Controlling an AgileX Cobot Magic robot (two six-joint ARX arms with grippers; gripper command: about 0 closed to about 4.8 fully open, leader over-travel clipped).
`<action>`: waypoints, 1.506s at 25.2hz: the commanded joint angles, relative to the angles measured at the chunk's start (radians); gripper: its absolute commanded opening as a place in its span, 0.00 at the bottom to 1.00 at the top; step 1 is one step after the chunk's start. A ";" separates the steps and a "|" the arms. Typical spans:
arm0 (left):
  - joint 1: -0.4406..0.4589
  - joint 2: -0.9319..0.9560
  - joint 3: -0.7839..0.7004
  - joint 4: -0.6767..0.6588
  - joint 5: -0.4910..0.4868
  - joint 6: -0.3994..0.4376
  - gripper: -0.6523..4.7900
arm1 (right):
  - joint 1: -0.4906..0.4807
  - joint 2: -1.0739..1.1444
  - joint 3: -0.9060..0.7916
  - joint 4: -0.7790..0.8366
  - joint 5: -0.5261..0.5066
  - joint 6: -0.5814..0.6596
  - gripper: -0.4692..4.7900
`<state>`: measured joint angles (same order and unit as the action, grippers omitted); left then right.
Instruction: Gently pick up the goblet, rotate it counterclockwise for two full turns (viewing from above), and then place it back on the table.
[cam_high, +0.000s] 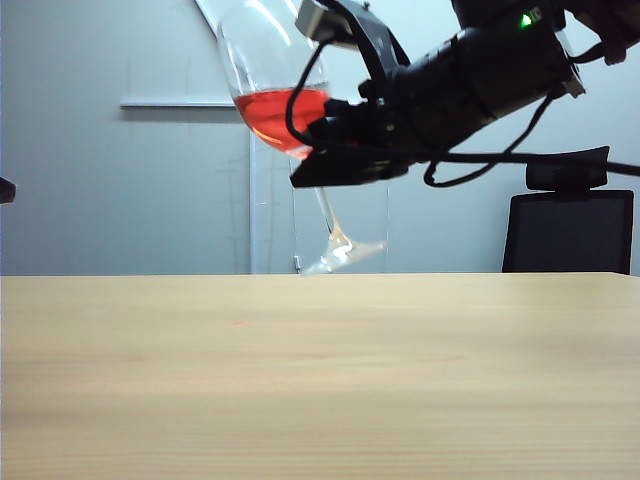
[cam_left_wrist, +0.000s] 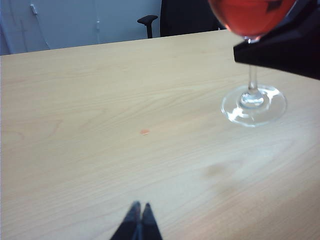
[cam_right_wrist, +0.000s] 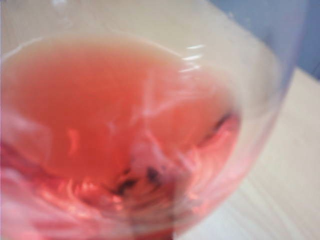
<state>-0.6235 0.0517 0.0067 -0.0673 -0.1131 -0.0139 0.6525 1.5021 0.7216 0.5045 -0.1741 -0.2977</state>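
The goblet (cam_high: 262, 70), a clear wine glass with red liquid (cam_high: 272, 112) in its bowl, hangs tilted above the table (cam_high: 320, 380). Its thin stem (cam_high: 326, 212) slants down to the round foot (cam_high: 345, 252), which is off the tabletop. My right gripper (cam_high: 314, 162) is shut on the stem just under the bowl. In the left wrist view the goblet's foot (cam_left_wrist: 254, 104) hovers over the wood below the dark right gripper (cam_left_wrist: 285, 50). The right wrist view is filled by the goblet's bowl (cam_right_wrist: 125, 125). My left gripper (cam_left_wrist: 140, 207) rests shut and empty low over the table, far from the glass.
A black office chair (cam_high: 570, 232) stands behind the table's far edge on the right. A small reddish spot (cam_left_wrist: 144, 132) lies on the wood between the left gripper and the goblet. A faint shadow (cam_left_wrist: 217, 170) falls near the foot.
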 joint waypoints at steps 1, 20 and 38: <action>0.000 0.000 0.002 0.008 0.002 0.006 0.11 | 0.021 -0.011 -0.007 0.121 -0.001 0.019 0.08; 0.000 0.000 0.002 0.008 0.002 0.006 0.11 | -0.051 0.026 -0.231 0.564 -0.078 0.482 0.08; 0.001 -0.022 0.002 0.001 0.002 0.006 0.11 | -0.081 0.378 -0.105 0.774 -0.066 0.315 0.08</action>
<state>-0.6231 0.0284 0.0067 -0.0711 -0.1131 -0.0139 0.5701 1.8828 0.6079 1.1946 -0.2432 0.0231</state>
